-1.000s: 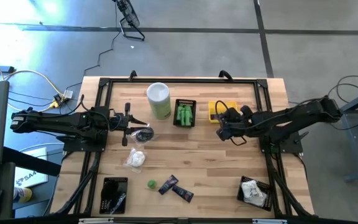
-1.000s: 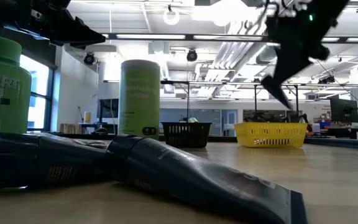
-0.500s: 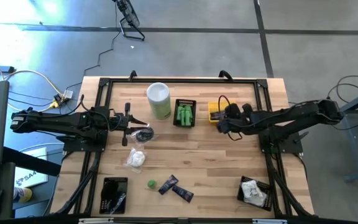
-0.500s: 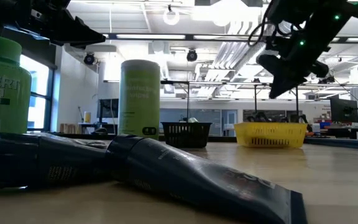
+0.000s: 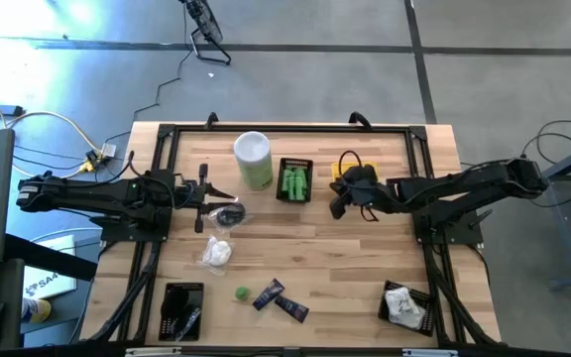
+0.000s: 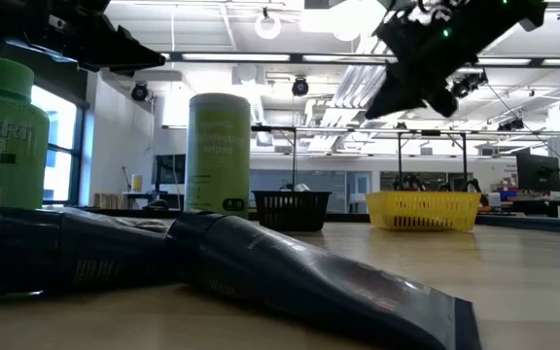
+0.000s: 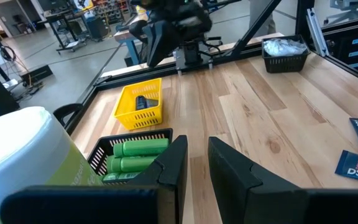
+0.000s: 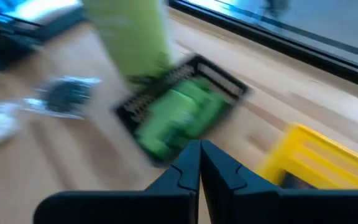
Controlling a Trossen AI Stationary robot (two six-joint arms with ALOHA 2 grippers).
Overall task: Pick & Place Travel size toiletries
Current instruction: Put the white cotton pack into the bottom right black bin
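Bright overhead strip lights lit the room, flaring white at the ceiling in the low view. The wooden table (image 5: 305, 233) was evenly lit with soft, short shadows. The right wrist view was smeared with motion blur. In the low view, the nearest dark tube (image 6: 261, 267) lay out of focus.

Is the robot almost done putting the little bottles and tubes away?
Not yet. Some looks done: green bottles lie in a black basket, a dark piece in the yellow basket, white packets in another black basket. The right gripper is shut and empty above the table; the left gripper waits by the canister. Navy tubes, a green bottle and a white packet remain loose.
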